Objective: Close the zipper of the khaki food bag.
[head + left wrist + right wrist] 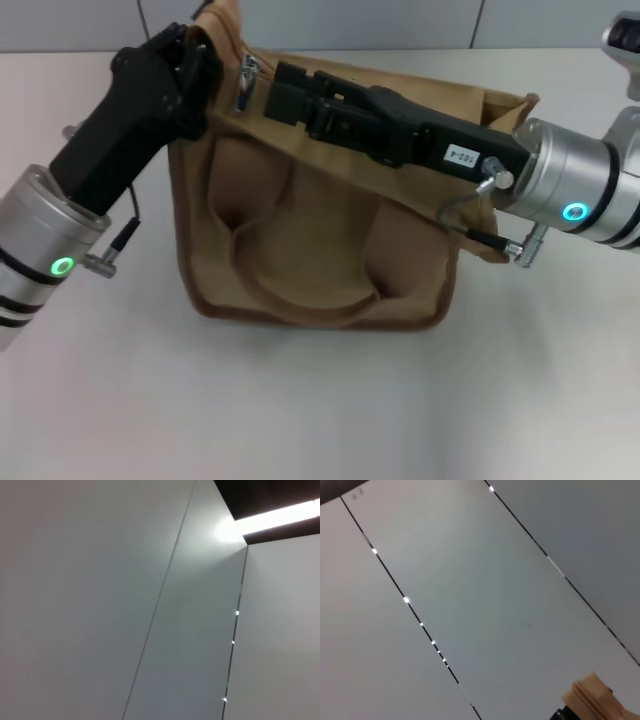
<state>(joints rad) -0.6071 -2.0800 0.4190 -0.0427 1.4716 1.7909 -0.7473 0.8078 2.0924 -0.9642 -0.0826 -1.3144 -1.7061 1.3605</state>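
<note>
White tabletop [320, 420] carries one khaki food bag [320, 240], with grey wall panels behind it. One strap handle droops down its near face. Two arms reach in. The left gripper [195, 65] sits at the bag's upper left corner, where the fabric bunches up against it; its fingers are pinching the cloth. The right gripper [285, 95] lies along the bag's top, its tip just right of the silver pull tab [246, 82], and its finger state is unclear. The zipper [500, 115] runs left to right along the top edge, mostly hidden under the right arm's black body. Both wrist views show mostly wall panels and seams, with a bright light strip and dark ceiling in the left one and a tan fabric corner [595, 697] at the edge of the right wrist view.
</note>
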